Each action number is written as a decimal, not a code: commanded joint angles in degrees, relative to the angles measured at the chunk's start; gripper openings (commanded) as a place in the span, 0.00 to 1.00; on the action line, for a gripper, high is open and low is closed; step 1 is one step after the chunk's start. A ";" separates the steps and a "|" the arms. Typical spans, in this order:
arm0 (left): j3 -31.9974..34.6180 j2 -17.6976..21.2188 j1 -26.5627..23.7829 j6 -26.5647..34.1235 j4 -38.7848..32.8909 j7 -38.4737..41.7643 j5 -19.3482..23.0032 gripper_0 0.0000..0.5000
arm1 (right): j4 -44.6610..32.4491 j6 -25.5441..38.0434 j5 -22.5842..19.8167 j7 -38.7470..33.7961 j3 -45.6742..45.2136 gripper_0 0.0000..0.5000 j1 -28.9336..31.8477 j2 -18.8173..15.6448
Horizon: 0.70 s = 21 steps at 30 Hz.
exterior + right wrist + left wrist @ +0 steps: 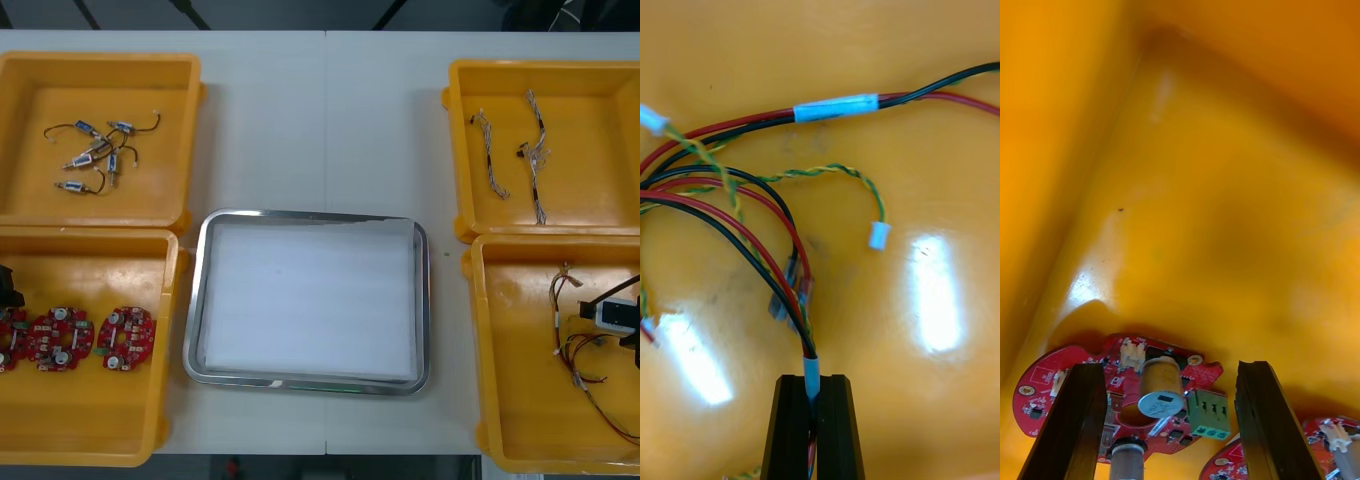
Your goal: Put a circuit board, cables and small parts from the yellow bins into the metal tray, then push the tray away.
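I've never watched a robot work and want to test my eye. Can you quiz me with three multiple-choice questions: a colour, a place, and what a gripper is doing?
1. What colour is the inside of the metal tray? A white; B blue; C black.
2. Where do the red circuit boards lie? A in the tray; B in the left yellow bin nearer the robot; C in a right bin.
3. What is the right gripper doing? A open over the tray; B shut on a circuit board; C shut on a red and black cable.
Answers: 1 A, the front view shows white inside the shiny rim. 2 B, the boards sit in a row there. 3 C, the right wrist view shows it clamped on the cable.
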 commanded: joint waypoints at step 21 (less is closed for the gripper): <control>-0.31 1.40 2.20 -0.60 0.23 3.69 -0.03 0.87 | -7.00 40.04 -14.72 -12.12 -22.81 0.00 -11.24 5.21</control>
